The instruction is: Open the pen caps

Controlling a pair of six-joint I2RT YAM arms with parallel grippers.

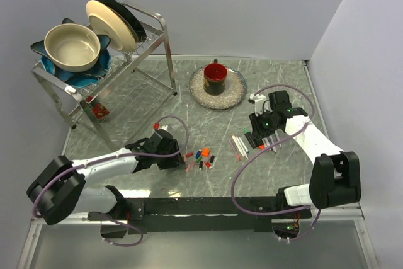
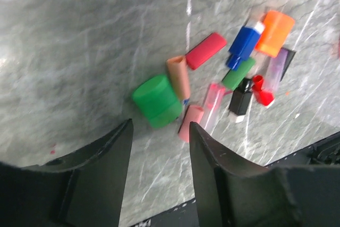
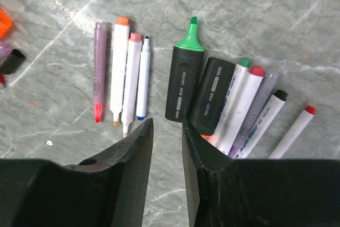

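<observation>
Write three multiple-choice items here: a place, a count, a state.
1. The loose caps lie: A on the table ahead of the left gripper; B between its fingers; C out of view.
2. Slim pens side by side left of the green-tipped highlighter: A two; B four; C six.
3. The left gripper is: A open, empty; B shut, empty; C gripping something.
1 A, they lie beyond its fingertips. 2 B, the right wrist view shows four. 3 A, bare table shows between its jaws.
</observation>
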